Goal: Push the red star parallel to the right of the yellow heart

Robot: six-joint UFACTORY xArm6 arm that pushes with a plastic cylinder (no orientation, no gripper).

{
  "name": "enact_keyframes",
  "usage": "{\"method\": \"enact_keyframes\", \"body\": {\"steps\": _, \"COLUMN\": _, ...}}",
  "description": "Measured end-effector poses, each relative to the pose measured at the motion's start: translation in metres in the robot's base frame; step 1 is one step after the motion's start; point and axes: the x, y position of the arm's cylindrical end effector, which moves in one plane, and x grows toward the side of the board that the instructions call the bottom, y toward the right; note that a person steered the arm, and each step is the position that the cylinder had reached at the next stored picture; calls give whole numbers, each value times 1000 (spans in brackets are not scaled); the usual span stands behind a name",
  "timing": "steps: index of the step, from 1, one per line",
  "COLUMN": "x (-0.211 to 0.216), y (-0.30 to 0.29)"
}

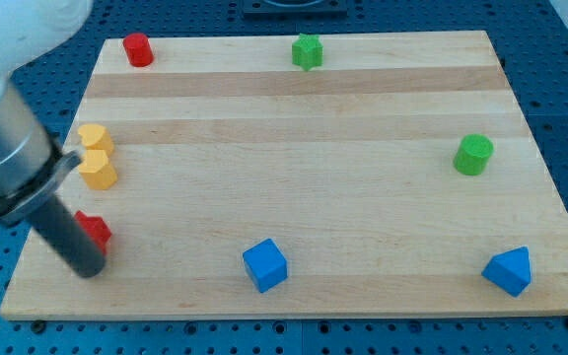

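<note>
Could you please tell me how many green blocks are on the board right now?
2: a green star at the view's top centre, and a green cylinder near the view's right edge. None seems hidden.

Even, bright overhead light; no harsh glare on my feed.

Wooden board (294, 118) reads evenly lit, blocks throw only faint, short shadows. The arm's pale housing (8, 30) at the view's top left is washed out and soft, out of focus. Block edges look slightly fuzzy; low resolution. Board edges appear straight, no obvious distortion.
</note>
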Motion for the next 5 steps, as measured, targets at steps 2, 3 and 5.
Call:
{"method": "enact_keyframes", "body": {"steps": 2, "x": 15, "y": -10}}
{"method": "enact_keyframes", "body": {"steps": 3, "x": 9, "y": -60}}
{"method": "enact_keyframes", "body": {"steps": 5, "x": -34, "y": -30}}
